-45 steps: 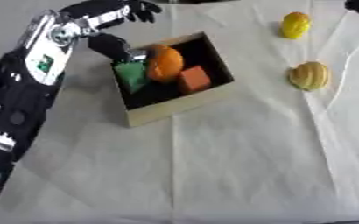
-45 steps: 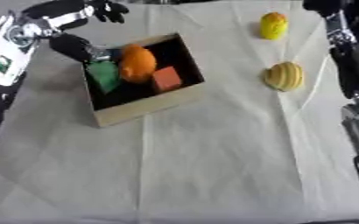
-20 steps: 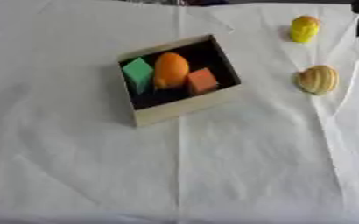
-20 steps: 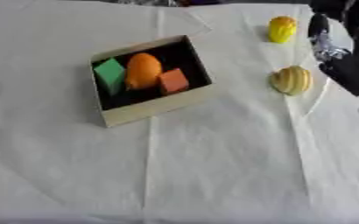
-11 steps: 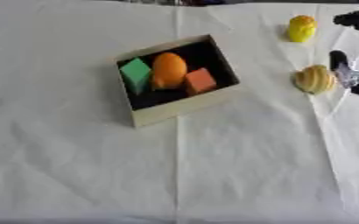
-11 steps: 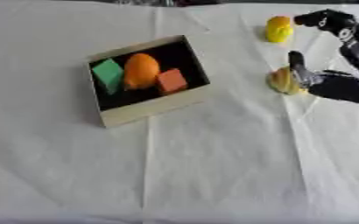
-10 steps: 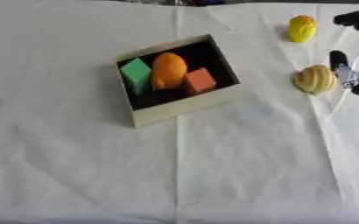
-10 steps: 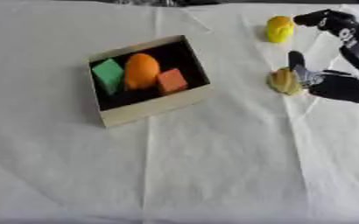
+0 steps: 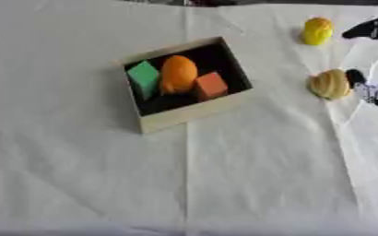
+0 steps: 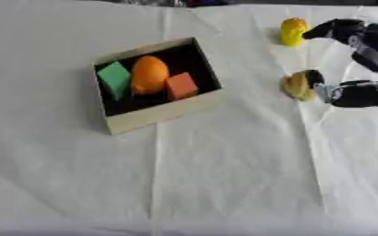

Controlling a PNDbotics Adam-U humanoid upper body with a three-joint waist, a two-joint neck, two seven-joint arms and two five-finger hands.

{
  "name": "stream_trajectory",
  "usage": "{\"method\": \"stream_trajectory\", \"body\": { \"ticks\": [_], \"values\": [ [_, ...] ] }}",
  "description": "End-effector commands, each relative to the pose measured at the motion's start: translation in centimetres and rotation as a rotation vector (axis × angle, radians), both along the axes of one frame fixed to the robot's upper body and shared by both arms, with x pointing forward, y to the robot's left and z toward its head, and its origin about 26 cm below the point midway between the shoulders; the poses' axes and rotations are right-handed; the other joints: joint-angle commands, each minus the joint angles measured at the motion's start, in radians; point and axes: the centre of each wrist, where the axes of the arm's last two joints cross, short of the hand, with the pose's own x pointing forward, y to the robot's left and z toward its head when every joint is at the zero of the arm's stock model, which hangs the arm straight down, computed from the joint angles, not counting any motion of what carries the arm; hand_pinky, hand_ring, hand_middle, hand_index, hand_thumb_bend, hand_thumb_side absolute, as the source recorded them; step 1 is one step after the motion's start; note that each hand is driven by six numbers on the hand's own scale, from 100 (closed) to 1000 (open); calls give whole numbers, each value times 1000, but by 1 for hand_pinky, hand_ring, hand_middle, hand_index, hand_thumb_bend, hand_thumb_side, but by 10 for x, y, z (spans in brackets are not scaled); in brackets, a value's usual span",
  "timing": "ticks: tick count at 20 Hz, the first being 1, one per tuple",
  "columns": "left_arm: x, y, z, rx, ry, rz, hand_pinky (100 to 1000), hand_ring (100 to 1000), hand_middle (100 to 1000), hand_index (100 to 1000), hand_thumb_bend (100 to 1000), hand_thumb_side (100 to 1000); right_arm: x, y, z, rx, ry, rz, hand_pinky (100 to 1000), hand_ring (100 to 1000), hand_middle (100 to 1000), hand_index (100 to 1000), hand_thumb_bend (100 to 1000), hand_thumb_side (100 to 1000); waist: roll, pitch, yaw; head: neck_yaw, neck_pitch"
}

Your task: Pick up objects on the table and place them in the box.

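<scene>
Left eye view – box: we've got the tan box (image 9: 194, 110) sitting around 12 o'clock of the table's middle, already holding a green block (image 9: 145, 79), an orange round thing (image 9: 179, 74) and an orange-red cube (image 9: 211, 86).
Left eye view – shell thing: the tan ribbed object (image 9: 330, 84) lies out at 3 o'clock from the box, on the white cloth (image 9: 224, 175). It looks rounded and grooved, a bit like a walnut or a shell.
Left eye view – yellow one: a small yellow object (image 9: 317, 31) sits at 1 o'clock, well apart from the box.
Right eye view – right hand: the right hand (image 10: 362, 94) is right at the tan object – thumb hovering above its right side, fingers (image 10: 337, 28) arched high and spread near the yellow one, nothing gripped yet.
Right eye view – left hand: not visible anywhere.
Right eye view – how we'd do it: we reckon the fingers need to come down over the far side so it's pinched across the ribs – it looks like it could roll away.
</scene>
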Motion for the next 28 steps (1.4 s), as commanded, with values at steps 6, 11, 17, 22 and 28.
{"method": "stream_trajectory", "body": {
  "ticks": [6, 11, 17, 22, 28],
  "values": [
    [-3, -1, 9, 6, -10, -15, 814, 772, 721, 858, 100, 673, 12, -21, 8, -120, 42, -105, 854, 904, 844, 892, 322, 100, -14, -27, 5, -17, 4],
    [-2, -2, 8, 0, -5, -22, 814, 772, 717, 857, 100, 678, 21, -34, 2, -142, 49, -175, 844, 896, 837, 909, 317, 100, -14, -22, 14, -35, 4],
    [-3, -1, 6, -8, -6, -17, 814, 771, 712, 853, 100, 681, 30, -47, -9, -151, 68, -220, 843, 894, 841, 919, 300, 100, -8, -8, 33, -57, 4],
    [-3, -1, 4, -17, 2, -15, 814, 771, 708, 850, 100, 685, 35, -49, -17, -163, 88, -216, 844, 894, 843, 921, 312, 100, -2, 8, 44, -68, 4],
    [-3, 0, 3, -24, -2, -10, 814, 770, 706, 848, 100, 685, 37, -53, -23, -195, 110, -222, 843, 895, 847, 923, 313, 100, 2, 24, 59, -78, 4]
  ]
}}
